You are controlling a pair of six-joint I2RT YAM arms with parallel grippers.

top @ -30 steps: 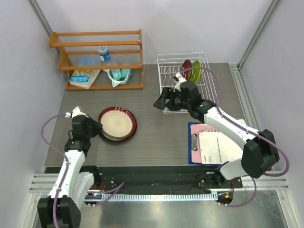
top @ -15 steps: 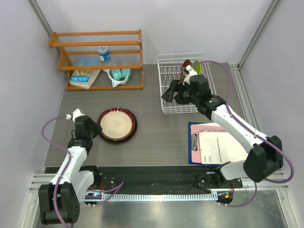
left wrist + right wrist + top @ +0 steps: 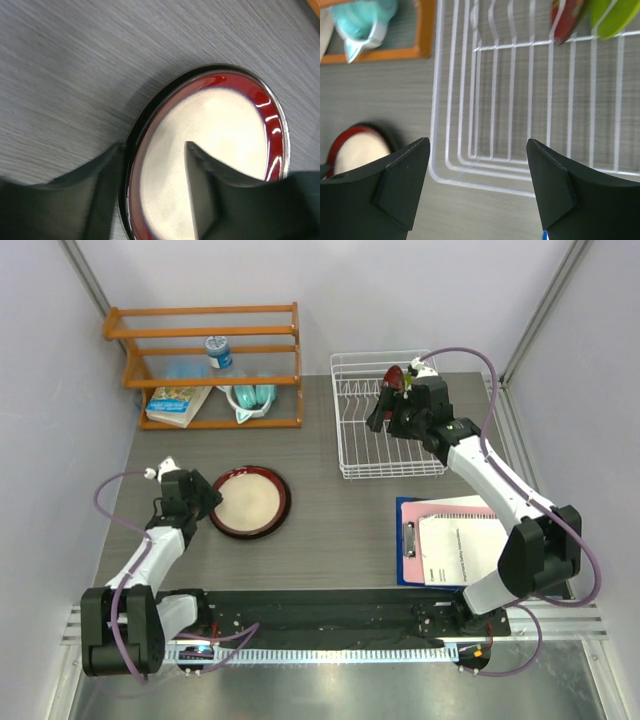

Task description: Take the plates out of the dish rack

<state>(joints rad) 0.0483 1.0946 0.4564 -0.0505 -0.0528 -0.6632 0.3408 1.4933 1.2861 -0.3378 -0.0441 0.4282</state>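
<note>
Maroon-rimmed plate [image 3: 250,502] flat on the table [image 3: 330,530], left of centre, cream face up, well apart from the dish rack [image 3: 390,473]. Darker ring round its outer edge in the left wrist view; cannot tell whether another plate underneath.

Left gripper [image 3: 208,502] low at that plate's left edge. From the wrist camera: jaws parted and straddling the rim, one finger [image 3: 102,190] outside over bare table, the other above the cream centre, a clear gap on the inner side. Released, not clamping.

Dish rack at the back right of the table, just right of the orange shelf [image 3: 200,365]. Dark red plate [image 3: 393,377] and lime green plate [image 3: 612,17] standing on edge, side by side between the tines at the rack's far end. Green one mostly hidden behind the arm in the top view.

Right gripper [image 3: 378,418] above the rack, on the near side of the two standing plates, touching neither. Jaws spread wide, only rack wire below the gap.

Also noted: blue clipboard [image 3: 450,545] with papers on the table's near right; on the shelf, a teal item [image 3: 250,397], a bottle [image 3: 218,350] and a book [image 3: 178,405].
</note>
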